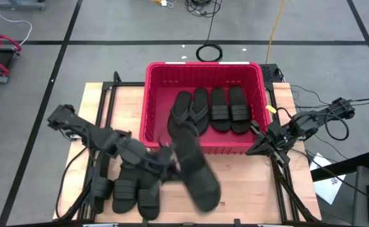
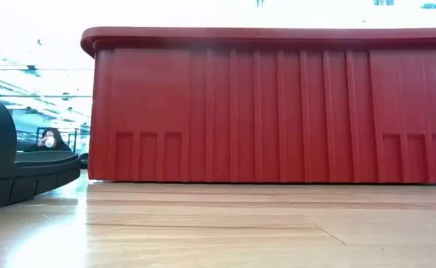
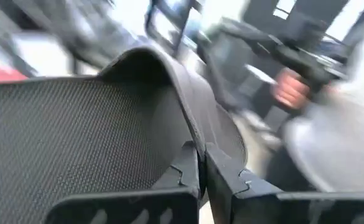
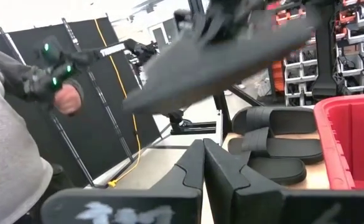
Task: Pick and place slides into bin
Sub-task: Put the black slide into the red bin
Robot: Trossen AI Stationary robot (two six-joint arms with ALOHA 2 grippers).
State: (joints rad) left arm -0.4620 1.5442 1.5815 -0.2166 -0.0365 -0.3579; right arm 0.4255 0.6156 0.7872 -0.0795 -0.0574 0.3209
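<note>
L gripper (image 1: 165, 157) is pinched tight on the edge of a black rubber slide (image 1: 195, 171), holding it lifted and tilted above the wood table (image 1: 234, 183). In the left wrist view the dark fingers (image 3: 188, 171) are pressed together on the slide's thin rim, w/ its fine dotted sole texture filling the space beside them. Just behind the gripper, on the L arm's side, three more slides (image 1: 124, 189) lie flat w/ wide ribbed straps. Ahead of the gripper sits the red bin (image 1: 203, 69), rectangular w/ thick rim and ribbed walls; inside lie a thong-style pair (image 1: 189, 110) and a wide-strap pair (image 1: 228, 108), side by side. R gripper (image 1: 260, 146) waits well apart at the bin's near right corner, fingers (image 4: 200, 162) pressed together, empty. Beyond the table a person's hand (image 4: 66, 96) in a grey sleeve holds a dark controller.
</note>
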